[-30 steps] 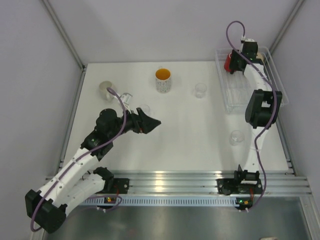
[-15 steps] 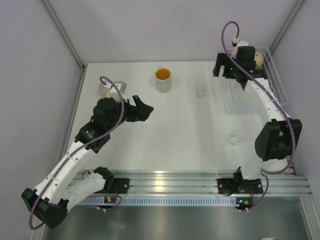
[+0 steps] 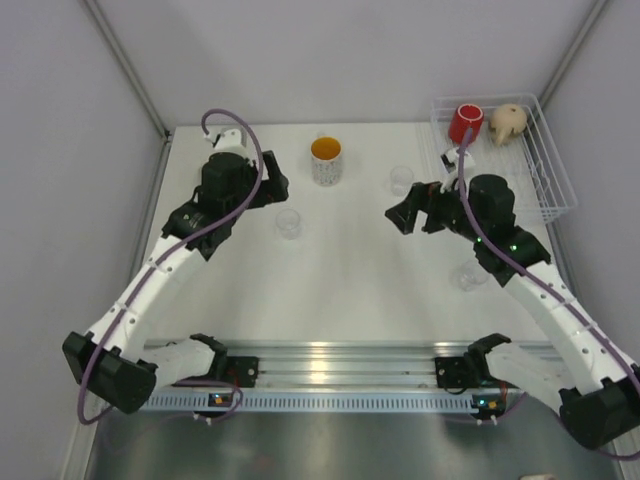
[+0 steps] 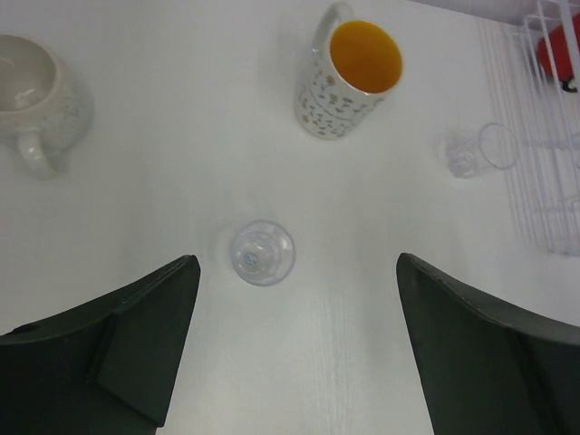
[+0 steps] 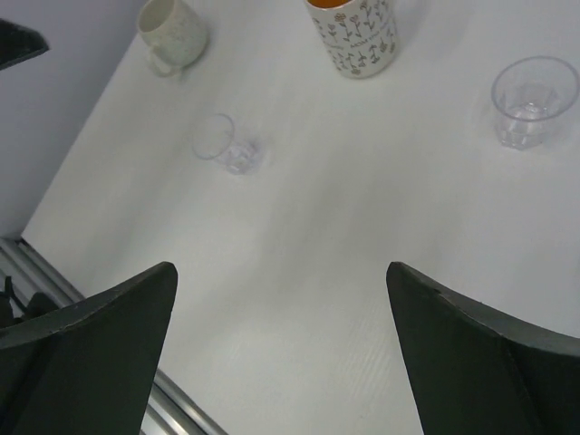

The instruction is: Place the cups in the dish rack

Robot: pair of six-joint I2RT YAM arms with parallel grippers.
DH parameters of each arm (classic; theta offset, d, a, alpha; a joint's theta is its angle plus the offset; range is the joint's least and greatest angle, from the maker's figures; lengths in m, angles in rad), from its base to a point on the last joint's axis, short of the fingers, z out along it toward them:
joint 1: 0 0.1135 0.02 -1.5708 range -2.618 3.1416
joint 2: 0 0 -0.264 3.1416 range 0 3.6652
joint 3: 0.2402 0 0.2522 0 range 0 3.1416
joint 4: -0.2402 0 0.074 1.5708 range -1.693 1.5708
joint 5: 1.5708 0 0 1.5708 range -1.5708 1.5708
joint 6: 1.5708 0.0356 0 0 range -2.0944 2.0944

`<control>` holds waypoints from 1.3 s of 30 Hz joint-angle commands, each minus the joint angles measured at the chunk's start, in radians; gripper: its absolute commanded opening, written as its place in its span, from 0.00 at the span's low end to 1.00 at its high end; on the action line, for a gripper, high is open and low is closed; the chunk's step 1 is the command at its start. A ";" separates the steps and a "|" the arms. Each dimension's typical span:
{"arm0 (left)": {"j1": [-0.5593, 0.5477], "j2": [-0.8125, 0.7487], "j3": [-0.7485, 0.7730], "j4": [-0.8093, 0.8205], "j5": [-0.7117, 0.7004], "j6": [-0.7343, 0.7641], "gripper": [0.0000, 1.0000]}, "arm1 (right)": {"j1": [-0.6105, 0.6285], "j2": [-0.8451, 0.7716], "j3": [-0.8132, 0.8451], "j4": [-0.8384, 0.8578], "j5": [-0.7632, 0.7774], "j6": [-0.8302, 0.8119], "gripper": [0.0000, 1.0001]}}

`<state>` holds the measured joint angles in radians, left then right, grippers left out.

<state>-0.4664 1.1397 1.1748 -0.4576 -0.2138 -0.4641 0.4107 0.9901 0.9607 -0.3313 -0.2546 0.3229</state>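
The white wire dish rack (image 3: 545,180) stands at the far right and holds a red cup (image 3: 465,122) and a beige mug (image 3: 508,122). The speckled mug with orange inside (image 3: 326,160) stands at the back centre. Clear tumblers stand on the table, one at the left (image 3: 289,222), one at the middle (image 3: 401,181) and one near the right (image 3: 469,273). A white mug (image 4: 36,100) shows in the left wrist view; my left arm hides it in the top view. My left gripper (image 3: 268,190) is open and empty, high above the table. My right gripper (image 3: 405,215) is open and empty over the table.
Grey walls close in the table on the left, back and right. A metal rail (image 3: 330,360) runs along the near edge by the arm bases. The right wrist view shows the speckled mug (image 5: 355,32), the white mug (image 5: 172,32) and two tumblers, one on the left (image 5: 227,143) and one on the right (image 5: 533,98).
My right gripper has left the rack and moved up and out over the table; the red cup and beige mug stay in the rack. My left gripper has moved back toward the far left.
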 commanded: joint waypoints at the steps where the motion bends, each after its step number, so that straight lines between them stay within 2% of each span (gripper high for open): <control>1: 0.104 0.052 0.092 -0.023 -0.032 0.051 0.95 | 0.017 -0.120 -0.065 0.103 -0.052 0.077 0.99; 3: 0.179 0.089 0.124 -0.021 0.040 0.051 0.95 | 0.017 -0.157 -0.100 0.109 -0.064 0.082 0.99; 4: 0.257 0.130 0.141 -0.024 0.086 0.053 0.94 | 0.017 -0.186 -0.106 0.107 -0.067 0.082 0.99; 6: 0.339 0.182 0.192 -0.021 0.103 0.077 0.93 | 0.019 -0.208 -0.112 0.098 -0.081 0.070 0.99; 10: 0.393 0.380 0.290 -0.023 0.115 0.139 0.91 | 0.017 -0.243 -0.108 0.072 -0.098 0.038 0.99; 16: 0.423 0.626 0.491 -0.088 0.108 0.252 0.76 | 0.019 -0.268 -0.115 0.049 -0.101 -0.010 0.99; 22: 0.434 0.795 0.637 -0.150 0.019 0.315 0.75 | 0.017 -0.271 -0.135 0.066 -0.072 -0.027 1.00; 30: 0.445 0.897 0.672 -0.167 -0.002 0.337 0.72 | 0.017 -0.271 -0.125 0.067 -0.075 -0.033 0.99; 39: 0.446 1.040 0.813 -0.213 0.001 0.338 0.66 | 0.017 -0.268 -0.129 0.061 -0.072 -0.039 0.99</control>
<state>-0.0269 2.1612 1.9350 -0.6399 -0.2001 -0.1307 0.4164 0.7280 0.8238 -0.3035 -0.3305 0.3058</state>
